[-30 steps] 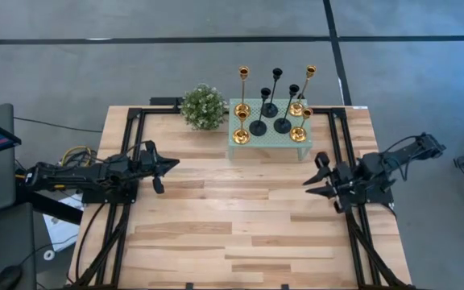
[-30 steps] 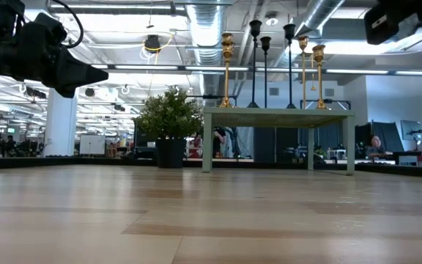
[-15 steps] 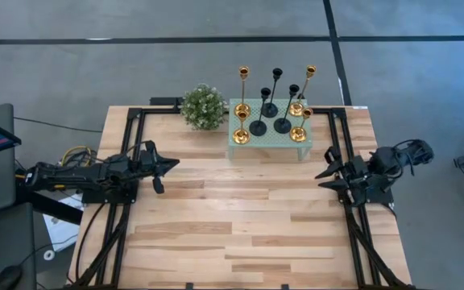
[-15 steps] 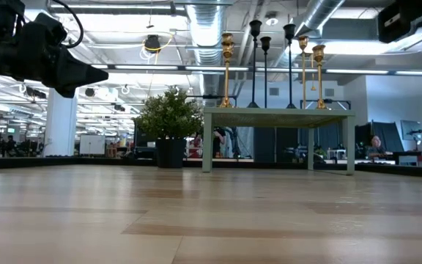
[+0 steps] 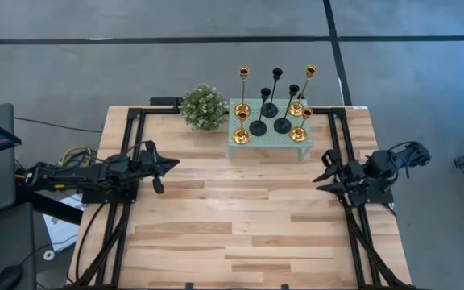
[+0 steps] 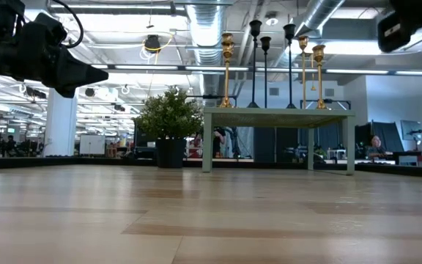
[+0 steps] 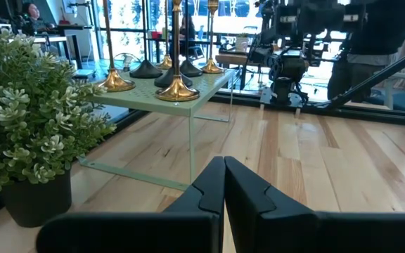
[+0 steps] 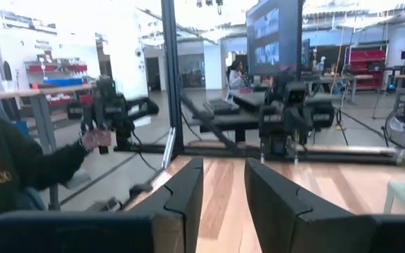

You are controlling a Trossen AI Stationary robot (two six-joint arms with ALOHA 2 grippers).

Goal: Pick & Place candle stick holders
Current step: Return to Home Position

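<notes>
Gold candle stick holders: 4 (2 tall, 2 short). Matte black candle stick holders: 3. Total 7. Mint green perforated stand: 1. Bushy green plant: 1. Bench: 1. Arms: 2, i.e. left end effector + right end effector.

No legible text, labels or numbers

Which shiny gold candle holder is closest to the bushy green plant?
The tall gold candle holder at the mint stand's back left corner, next to the plant. The other tall one stands at the right; both short ones are in front.
</notes>
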